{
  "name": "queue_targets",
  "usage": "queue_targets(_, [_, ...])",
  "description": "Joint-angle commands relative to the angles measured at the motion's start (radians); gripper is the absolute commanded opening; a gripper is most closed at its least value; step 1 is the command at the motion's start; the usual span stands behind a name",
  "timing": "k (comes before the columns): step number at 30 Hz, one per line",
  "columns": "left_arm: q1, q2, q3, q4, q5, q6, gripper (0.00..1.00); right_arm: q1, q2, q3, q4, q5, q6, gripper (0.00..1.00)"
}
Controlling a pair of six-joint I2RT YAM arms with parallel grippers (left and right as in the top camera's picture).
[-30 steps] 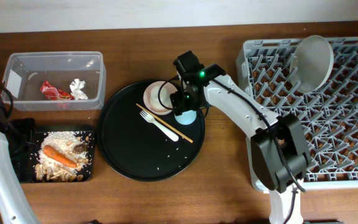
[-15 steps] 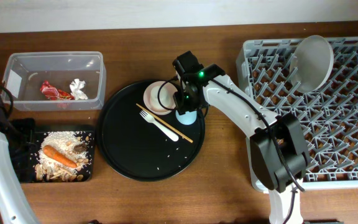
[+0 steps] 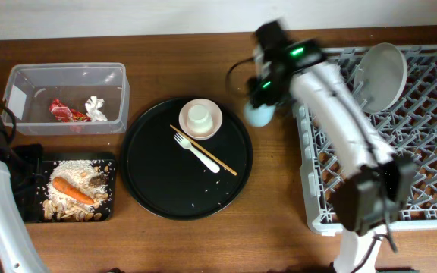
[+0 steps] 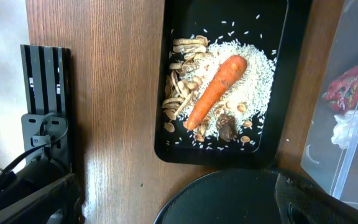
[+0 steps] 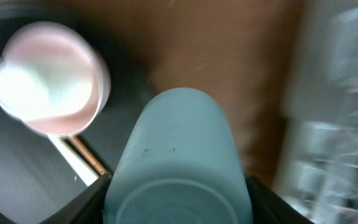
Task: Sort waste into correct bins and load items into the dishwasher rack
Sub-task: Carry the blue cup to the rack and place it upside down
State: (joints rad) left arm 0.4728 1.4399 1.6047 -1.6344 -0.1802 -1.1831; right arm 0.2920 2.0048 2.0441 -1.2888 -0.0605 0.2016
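One change | right gripper (image 3: 261, 102) clamped on light blue cup (image 3: 259, 114), now off round black tray (image 3: 158, 189), beside dishwasher rack (image 3: 423, 174) | left gripper (image 4: 173, 205) stays spread wide

Robot lab bench, wooden table (image 3: 279, 216), white robot arm (image 3: 340, 114), dishwasher rack (image 3: 431, 174), scrap-filled black tray (image 4: 173, 25)

A brown wooden table (image 3: 275, 216) is seen across the overhead frame, evenly lit. Along the top edge a pale strip (image 3: 127, 15), probably a wall, is shown beyond the table's far side.
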Motion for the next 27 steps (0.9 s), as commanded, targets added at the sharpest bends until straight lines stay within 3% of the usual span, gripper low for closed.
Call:
queue_targets(1, [0.004, -0.007, -0.003, -0.002, -0.003, -0.013, 0.99, -0.155, -0.063, 0.171, -0.08, 0.025, -0.031, 0.52])
queue_targets(5, [0.004, -0.007, -0.003, -0.002, -0.003, -0.013, 0.99, -0.392, -0.064, 0.32, -0.16, 0.032, -0.04, 0.53])
queue_targets(14, [0.004, -0.007, -0.003, -0.002, -0.003, -0.013, 0.99, -0.797, -0.042, 0.322, -0.138, -0.018, -0.024, 0.53])
queue_targets(20, [0.003, -0.007, -0.003, -0.002, -0.003, -0.013, 0.99, -0.914, 0.061, 0.322, -0.131, 0.01, -0.024, 0.55])
queue_targets(27, [0.003, -0.007, -0.003, -0.002, -0.003, -0.013, 0.99, -0.933, 0.188, 0.322, -0.131, 0.03, -0.025, 0.58])
